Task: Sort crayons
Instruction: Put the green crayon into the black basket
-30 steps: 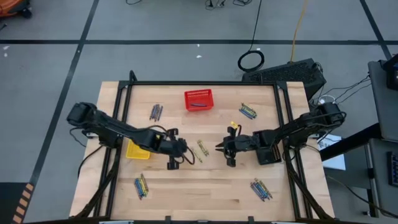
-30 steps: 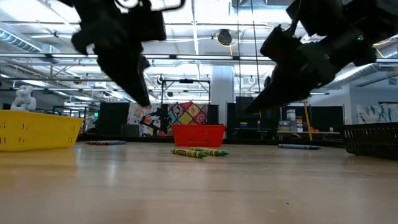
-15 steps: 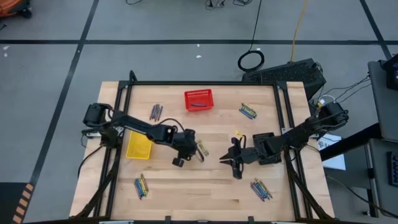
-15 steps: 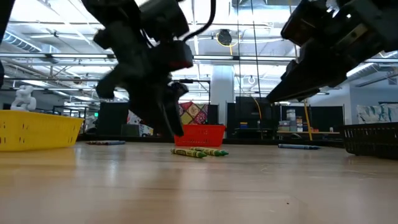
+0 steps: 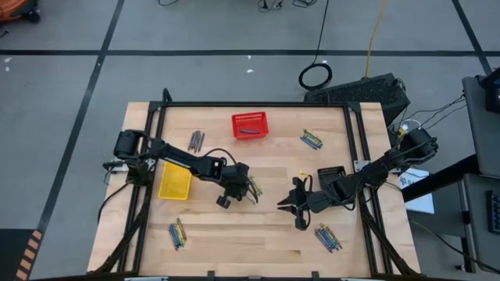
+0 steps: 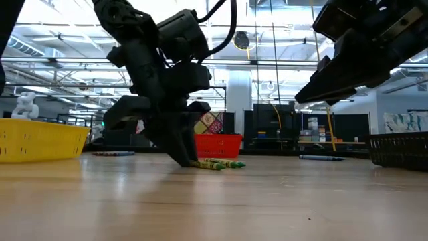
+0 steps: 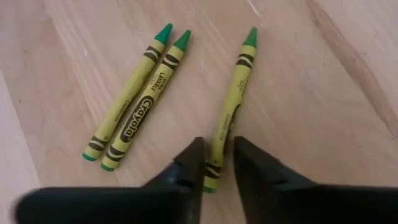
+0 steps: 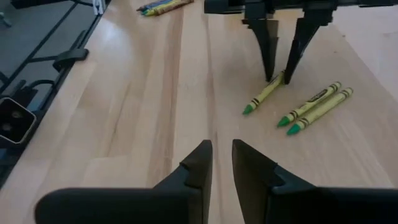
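Observation:
Three yellow-green crayons (image 5: 254,186) lie flat at the table's middle: a pair (image 7: 134,102) side by side and a single one (image 7: 233,93) a little apart. My left gripper (image 7: 219,146) is down at the table, slanting from above. It is open, with one finger on each side of the single crayon's blunt end (image 7: 214,173). My right gripper (image 5: 283,206) hangs above the wood to the right of them and points at them. Its fingers (image 8: 222,146) stand a narrow gap apart with nothing between. My left gripper straddles the blunt end (image 8: 280,77) of the single crayon, which lies flat on the table. Its fingers point down on a slant. Wood still shows between the crayon and one finger; whether the other finger touches the crayon, I cannot tell.
A red basket (image 5: 249,125) stands at the far middle, a yellow basket (image 5: 174,184) at the left, and a black basket (image 5: 332,173) under my right arm. More crayon heaps lie at the far left (image 5: 195,140), far right (image 5: 312,140), near left (image 5: 177,232) and near right (image 5: 327,237).
My left gripper has gone toward the table's right edge and come down from above the table onto the single yellow-green crayon, rolling as it went. My right gripper has drifted toward the near edge, staying above the table. The crayons have not moved.

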